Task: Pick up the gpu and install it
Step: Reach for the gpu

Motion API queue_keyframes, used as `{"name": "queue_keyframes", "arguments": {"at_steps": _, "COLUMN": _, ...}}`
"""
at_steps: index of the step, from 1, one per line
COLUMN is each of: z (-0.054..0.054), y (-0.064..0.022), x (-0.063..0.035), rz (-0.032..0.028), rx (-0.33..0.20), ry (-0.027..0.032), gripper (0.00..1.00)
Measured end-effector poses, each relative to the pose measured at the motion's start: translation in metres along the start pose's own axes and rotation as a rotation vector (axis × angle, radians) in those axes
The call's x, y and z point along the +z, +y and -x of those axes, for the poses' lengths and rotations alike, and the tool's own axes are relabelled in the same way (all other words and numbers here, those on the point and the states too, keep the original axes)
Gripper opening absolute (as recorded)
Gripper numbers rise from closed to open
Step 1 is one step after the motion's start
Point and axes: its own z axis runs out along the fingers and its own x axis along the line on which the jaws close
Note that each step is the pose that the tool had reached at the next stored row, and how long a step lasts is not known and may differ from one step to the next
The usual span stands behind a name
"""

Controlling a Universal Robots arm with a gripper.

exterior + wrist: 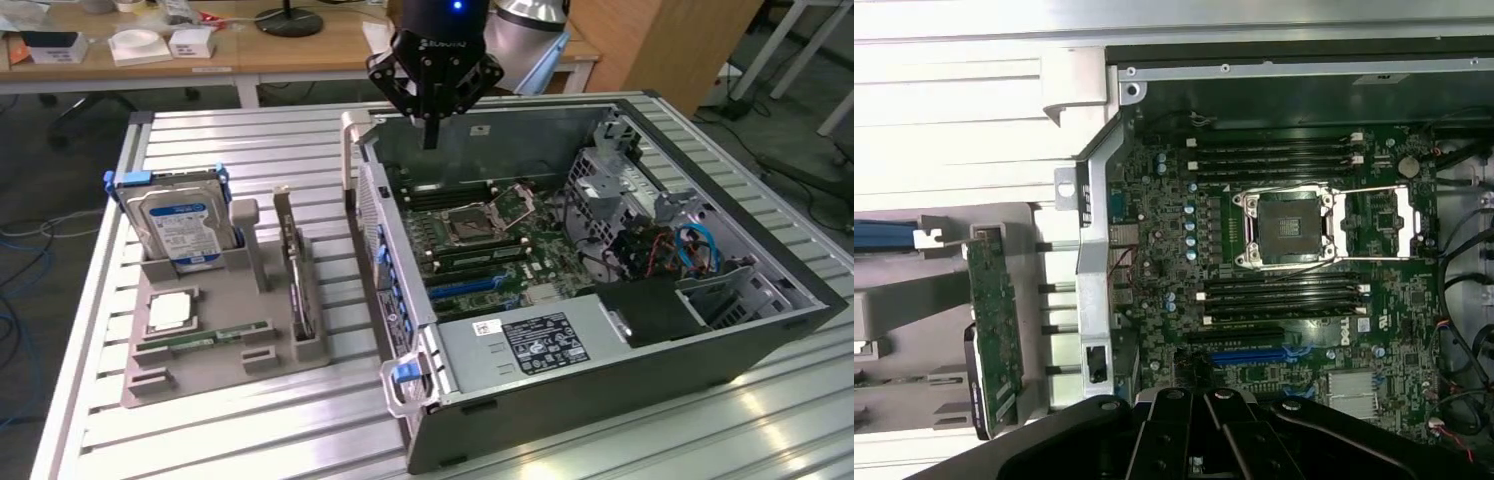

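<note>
A slatted metal table (240, 140) carries an open computer case (747, 330) lying on its side. Nearest the camera, at the case's front end, sits a grey power supply (527, 340) with a black label.

To the exterior view's left of the case, just beside it, is a grey parts holder (200, 375). At its near end lie a square processor chip (171, 312) and a slim green memory stick (200, 340). The gpu (302, 300) stands on edge in a slot along the side of the holder closest to the case, with its silver bracket at the far end; nothing is touching it. Farther back in the holder a blue-labelled hard drive (180, 225) stands upright.

Inside the case, the green motherboard (494, 240) lies flat, with an empty processor socket (481, 215) in its middle and dark memory slots on either side of it.

Above the far end of the case hangs the black pincer (430, 135). Its fingers are pressed together into one narrow point and hold nothing. It is well apart from the gpu.

Beyond the table stand wooden desks (307, 50) with small boxes on them.
</note>
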Motion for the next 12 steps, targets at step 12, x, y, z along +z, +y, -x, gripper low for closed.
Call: {"name": "queue_keyframes", "arguments": {"at_steps": 12, "z": -0.0091, "y": -0.0007, "x": -0.0002, "rz": 0.0000, "rx": 0.000, "ry": 0.0000, "gripper": 0.10}}
